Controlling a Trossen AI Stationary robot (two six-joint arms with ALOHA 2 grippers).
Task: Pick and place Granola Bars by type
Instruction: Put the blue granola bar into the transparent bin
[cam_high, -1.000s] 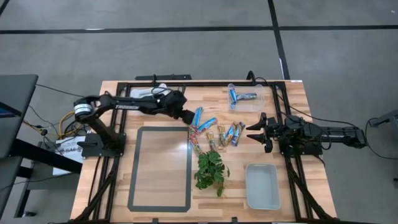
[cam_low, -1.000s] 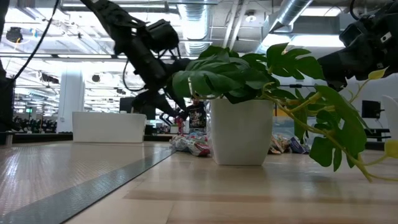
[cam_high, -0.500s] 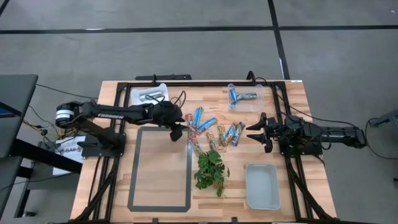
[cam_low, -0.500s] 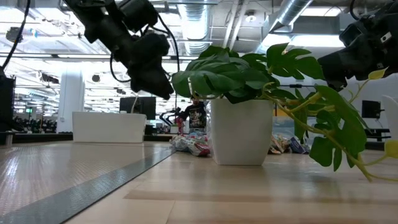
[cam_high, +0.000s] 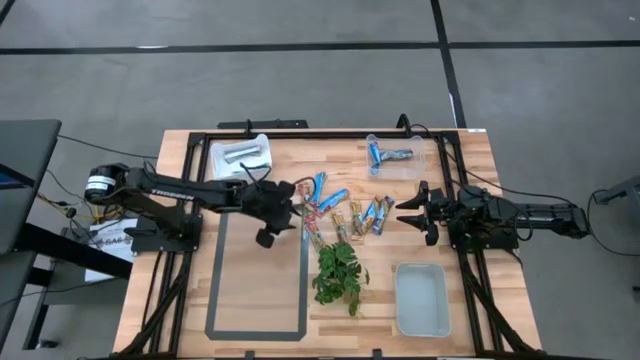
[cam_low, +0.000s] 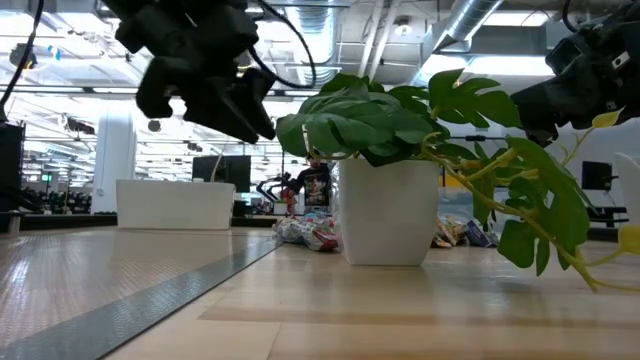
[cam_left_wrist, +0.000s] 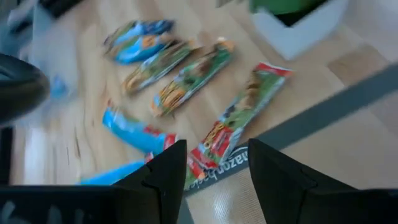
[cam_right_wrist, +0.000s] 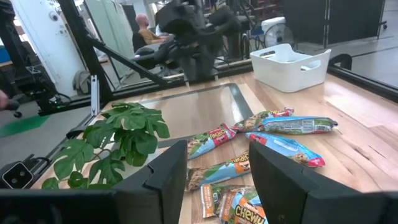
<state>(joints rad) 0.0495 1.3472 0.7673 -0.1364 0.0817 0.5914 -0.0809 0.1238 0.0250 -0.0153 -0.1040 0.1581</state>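
Note:
Several granola bars (cam_high: 345, 208) lie loose on the wood at mid-table, in blue, tan and red-green wrappers. My left gripper (cam_high: 292, 203) hovers open just left of the pile, above the grey-edged mat's far right corner. In its wrist view a red-green bar (cam_left_wrist: 245, 115) and blue bars (cam_left_wrist: 134, 127) lie ahead of the empty fingers (cam_left_wrist: 163, 180). My right gripper (cam_high: 415, 212) waits open to the right of the pile, facing the bars (cam_right_wrist: 286, 124). Silver bars lie in a white tray (cam_high: 240, 155) at the far left, and blue ones in a clear tub (cam_high: 395, 155) at the far right.
A green plant (cam_high: 338, 272) in a white pot (cam_low: 388, 210) stands near the pile's near side. The grey-bordered mat (cam_high: 258, 268) lies at the left. A white tray (cam_high: 420, 298) sits at the near right. A black frame runs along the table's edges.
My left gripper has swung from beside the far left tray toward the near edge and now hangs over the mat's far right corner. It has rolled about its own axis by roughly a quarter turn. Its fingers have stayed open. No bar has moved.

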